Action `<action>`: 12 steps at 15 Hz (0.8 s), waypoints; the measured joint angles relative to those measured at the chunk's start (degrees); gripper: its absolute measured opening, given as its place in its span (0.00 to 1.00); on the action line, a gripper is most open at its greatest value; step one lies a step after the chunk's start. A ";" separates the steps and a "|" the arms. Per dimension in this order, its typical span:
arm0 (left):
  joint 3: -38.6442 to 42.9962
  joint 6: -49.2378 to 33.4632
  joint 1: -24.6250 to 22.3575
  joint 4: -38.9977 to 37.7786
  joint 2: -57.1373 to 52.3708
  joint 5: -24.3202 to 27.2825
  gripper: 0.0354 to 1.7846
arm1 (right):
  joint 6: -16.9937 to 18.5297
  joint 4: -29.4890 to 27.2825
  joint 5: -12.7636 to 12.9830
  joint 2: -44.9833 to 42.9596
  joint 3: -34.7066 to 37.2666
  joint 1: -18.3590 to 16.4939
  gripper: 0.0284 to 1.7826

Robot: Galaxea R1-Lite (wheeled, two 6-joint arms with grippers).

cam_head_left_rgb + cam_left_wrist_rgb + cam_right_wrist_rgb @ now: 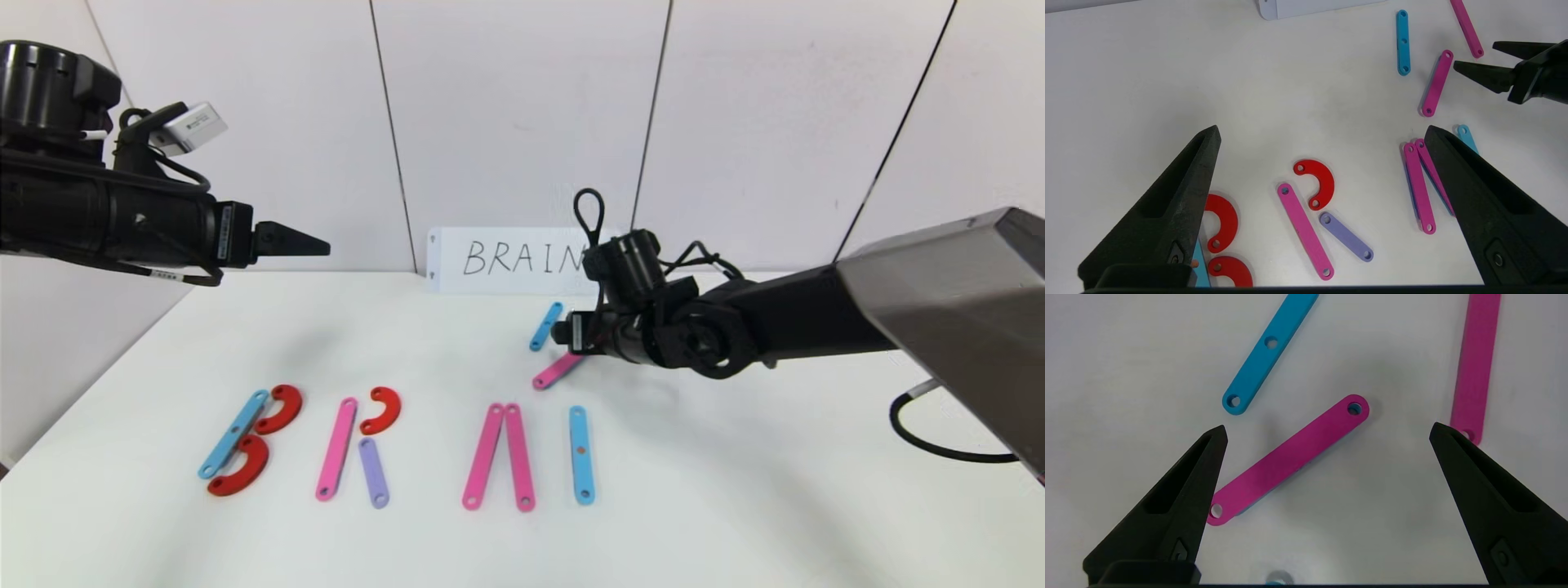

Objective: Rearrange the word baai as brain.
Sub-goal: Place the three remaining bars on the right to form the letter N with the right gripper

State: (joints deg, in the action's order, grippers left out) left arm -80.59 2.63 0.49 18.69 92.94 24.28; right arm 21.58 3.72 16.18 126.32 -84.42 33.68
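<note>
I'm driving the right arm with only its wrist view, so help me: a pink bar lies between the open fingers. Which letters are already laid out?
Observer: The head view shows B, R, two pink bars as a crossbar-less A, and a blue bar as I.
Operator: Where's the left gripper?
Observer: The left gripper hovers open, raised on the left, holding nothing.
Operator: Any spelling reference?
Observer: A white card reading BRAIN stands at the back.

Bright, even light; soft shadows.
</note>
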 joint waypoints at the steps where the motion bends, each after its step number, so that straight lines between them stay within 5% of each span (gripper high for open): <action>1: 0.02 0.06 0.00 0.00 0.11 -0.04 0.97 | 0.16 0.02 0.38 1.52 -1.05 0.29 0.97; 12: 0.17 0.67 0.02 0.00 0.83 0.00 0.97 | 0.20 -0.26 2.36 7.31 -3.47 2.61 0.97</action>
State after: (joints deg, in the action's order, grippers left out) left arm -80.42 3.30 0.51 18.69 93.77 24.28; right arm 21.77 3.46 18.54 133.63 -87.89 36.29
